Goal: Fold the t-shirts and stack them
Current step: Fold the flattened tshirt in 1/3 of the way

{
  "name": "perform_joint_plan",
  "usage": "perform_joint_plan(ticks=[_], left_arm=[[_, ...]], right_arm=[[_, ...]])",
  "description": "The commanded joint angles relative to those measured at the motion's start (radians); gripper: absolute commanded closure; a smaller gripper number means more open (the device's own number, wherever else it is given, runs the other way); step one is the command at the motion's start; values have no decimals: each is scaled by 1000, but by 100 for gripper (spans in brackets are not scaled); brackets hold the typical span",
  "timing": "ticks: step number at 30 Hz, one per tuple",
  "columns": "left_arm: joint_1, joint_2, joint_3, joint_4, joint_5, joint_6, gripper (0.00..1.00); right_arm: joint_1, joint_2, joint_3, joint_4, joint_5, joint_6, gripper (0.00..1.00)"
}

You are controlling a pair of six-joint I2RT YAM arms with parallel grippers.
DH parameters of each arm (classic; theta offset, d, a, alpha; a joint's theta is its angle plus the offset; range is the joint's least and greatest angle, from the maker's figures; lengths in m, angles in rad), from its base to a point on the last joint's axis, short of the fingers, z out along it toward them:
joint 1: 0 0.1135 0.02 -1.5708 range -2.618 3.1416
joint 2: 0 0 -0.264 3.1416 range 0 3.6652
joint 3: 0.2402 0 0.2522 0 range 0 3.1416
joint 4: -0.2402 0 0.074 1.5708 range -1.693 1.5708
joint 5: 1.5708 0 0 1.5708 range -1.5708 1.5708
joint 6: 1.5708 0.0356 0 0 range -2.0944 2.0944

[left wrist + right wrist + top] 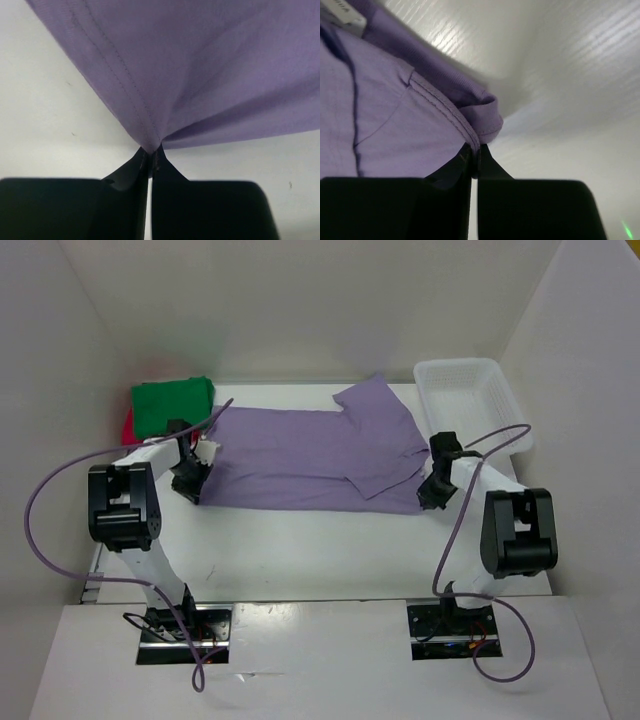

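Across the middle of the tabletop point(300, 550), the lavender t-shirt point(310, 455) is lying spread out flat, reaching from near the left edge to just beside the white basket point(455, 363), which is sitting at the far right corner. Left claw point(190, 490) is pinching the shirt's near left corner; in the left wrist view its jaws are pressing together on a stitched hem, and the cloth is fanning out from the tips point(151, 152). Right claw point(432, 498) is clamping the shirt's near right corner; the right wrist view is showing its tips point(474, 150) closing on a doubled, stitched edge. At the far left corner, the green t-shirt point(175, 405) is resting folded on the red t-shirt point(128, 427), which is showing at its left side and near edge.
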Motion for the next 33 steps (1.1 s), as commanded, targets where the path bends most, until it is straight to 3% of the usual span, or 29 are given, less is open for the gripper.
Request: perform_joint_plan(ticks=[1, 7, 14, 20, 31, 32, 33], left_arm=[[6, -71, -80, -48, -47, 51, 100], [6, -240, -184, -129, -104, 99, 100], [6, -335, -278, -224, -177, 131, 100], [6, -386, -327, -298, -239, 156, 100], [6, -395, -275, -426, -306, 168, 80], [6, -395, -275, -426, -306, 168, 79], [6, -395, -275, -426, -306, 168, 71]], right_arm=[[-1, -128, -8, -76, 15, -16, 100], [118, -173, 97, -278, 32, -16, 100], [272, -186, 73, -572, 25, -7, 100], [296, -297, 102, -683, -12, 25, 100], [451, -338, 102, -683, -166, 71, 95], [462, -338, 102, -683, -179, 71, 91], [462, -338, 102, -683, -198, 71, 87]])
